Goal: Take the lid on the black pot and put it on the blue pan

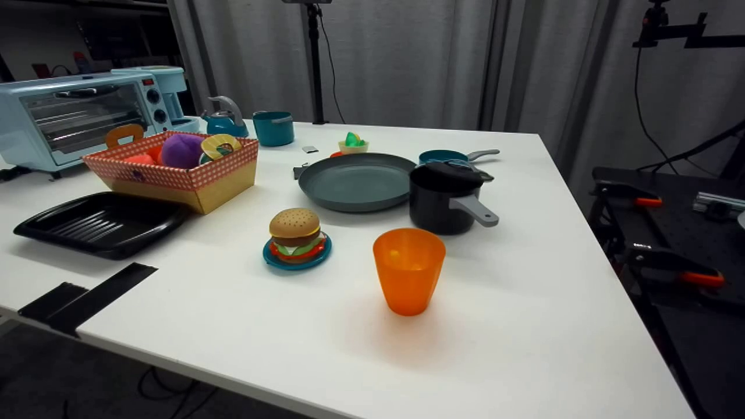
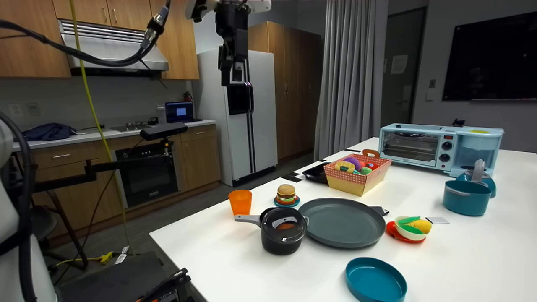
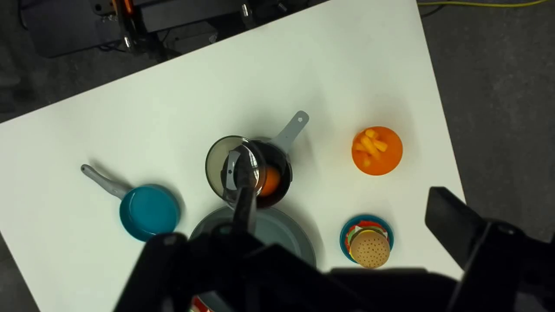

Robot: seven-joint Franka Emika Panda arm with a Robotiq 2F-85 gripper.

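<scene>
Lid (image 2: 289, 219) rests askew on the black pot (image 2: 282, 247), jutting past the rim on one side; its tilt is hard to judge. Both are on a white worktop (image 2: 251, 277), near the edge beside a dark bench (image 1: 692, 331). Strips of black tape (image 1: 103, 298) cross the adjoining edge, and grey curtains (image 1: 384, 64), wooden cabinets (image 2: 304, 84) and a white refrigerator (image 2: 262, 126) stand around the room. The pot holds a rounded orange thing (image 3: 272, 180), and its grey handle (image 3: 292, 130) points toward the corner where the bench edge and the taped edge meet. Farther in from the bench edge, just beside the pot, lies a wide, shallow dark grey pan (image 2: 344, 224); I cannot tell whether they touch. An orange cup (image 1: 407, 276) of yellow pieces (image 3: 369, 144) stands nearest that corner. Between the grey pan and the taped edge a toy burger (image 1: 295, 227) sits on a small teal plate (image 1: 297, 266). Farther along that edge lies a black tray (image 1: 105, 221) beside a red-checked basket (image 1: 230, 183) of coloured toys (image 1: 181, 151), with a pale blue toaster oven (image 2: 413, 149) toward the end opposite the bench. On the side away from the tape are the blue pan (image 3: 149, 212), a cream bowl (image 2: 413, 237) of green and yellow pieces (image 2: 409, 220) partly over a red plate (image 2: 394, 234), and, well apart, a deep teal pot (image 2: 465, 202) and a kettle (image 1: 224, 124). High above hangs the gripper (image 2: 231, 77), its fingers (image 3: 451, 225) spread wide; in the wrist view its parts cover some of the lid and grey pan.
</scene>
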